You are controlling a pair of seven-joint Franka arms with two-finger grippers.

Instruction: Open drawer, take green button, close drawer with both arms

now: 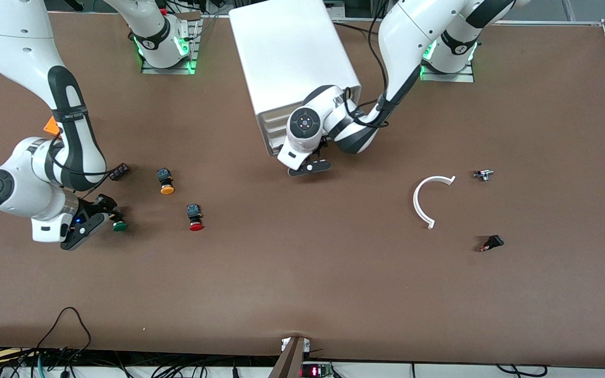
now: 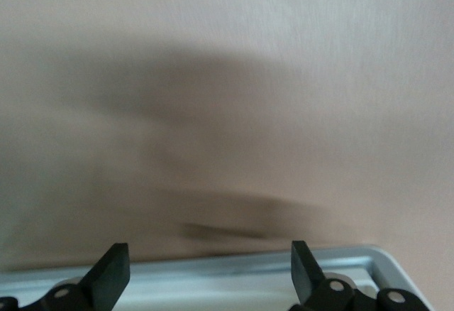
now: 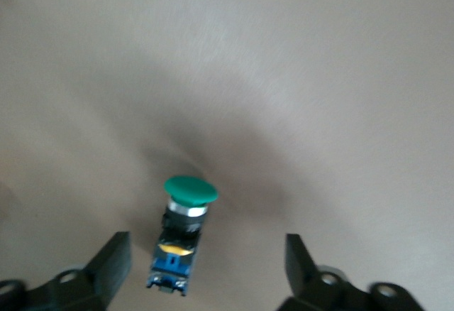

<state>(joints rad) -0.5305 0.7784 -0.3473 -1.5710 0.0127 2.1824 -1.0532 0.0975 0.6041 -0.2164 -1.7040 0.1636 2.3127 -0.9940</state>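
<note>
The green-capped button [image 1: 120,226] lies on its side on the table toward the right arm's end. My right gripper [image 1: 102,216] is low over it, open, with the button's black-and-blue body between the fingers and untouched. In the right wrist view the button [image 3: 190,192] lies between the spread fingers of the right gripper [image 3: 206,246]. My left gripper [image 1: 309,165] is open and empty, right in front of the white cabinet [image 1: 292,58] and its drawers [image 1: 272,128]. In the left wrist view a pale drawer edge [image 2: 213,279] shows between the fingers of the left gripper [image 2: 209,251].
A yellow-orange-capped button [image 1: 166,182] and a red-capped button [image 1: 195,218] lie near the green one. A white curved strip [image 1: 427,199], a small metal part [image 1: 483,175] and a small black part [image 1: 492,243] lie toward the left arm's end. A small black piece [image 1: 120,171] lies by the right arm.
</note>
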